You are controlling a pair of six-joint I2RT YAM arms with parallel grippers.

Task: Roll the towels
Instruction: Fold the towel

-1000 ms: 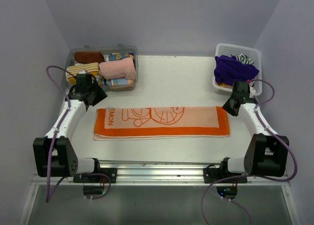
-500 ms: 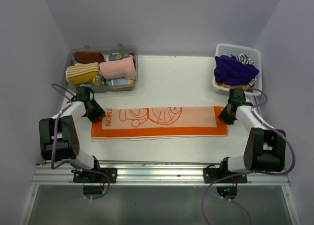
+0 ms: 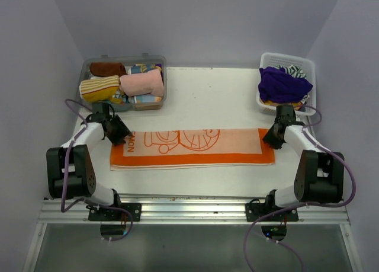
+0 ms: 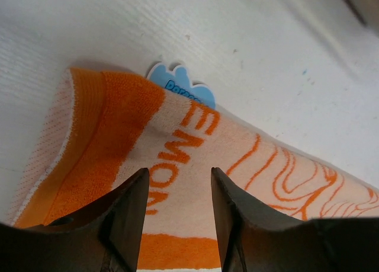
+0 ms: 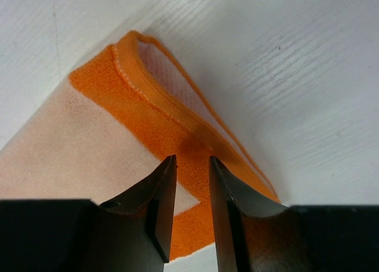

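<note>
bin, far left: clear plastic bin (image 3: pixel 164 89) with rolled towels in it, incl. striped yellow roll (image 3: pixel 99 87) and pink roll (image 3: pixel 142 82); judged finished ones.
left gripper: left gripper (image 3: pixel 121 133) at the far-left corner of the flat towel; fingers released, parted, nothing between them; tips low over the printed letters, contact cannot tell.
towel: orange-and-cream terry towel with cartoon print (image 3: pixel 195 146), folded into a long strip, lies flat mid white table (image 3: pixel 207 94), between the two arms; small blue tag (image 4: pixel 180 88) pokes out at its far edge, left end.
right gripper: right gripper (image 3: pixel 271 139) at the far-right corner; fingers released, narrow gap, orange border visible through it, not clamped on cloth.
basket, far right: white plastic basket (image 3: pixel 288 56) holds purple towel (image 3: pixel 283 83) plus others, judged unrolled stock.
risk, left end: folded layers show at the corner; a shallow pinch likely takes the top layer only, fold opens.
risk, middle: if one end lifts or drags alone, strip skews, roll comes out cone-shaped or loose.
risk, right end: gap narrow, thick doubled hem may not fit between the tips; they push the edge, bunch it.
risk, both: pressing down with tips apart shoves the towel across the smooth table.
</note>
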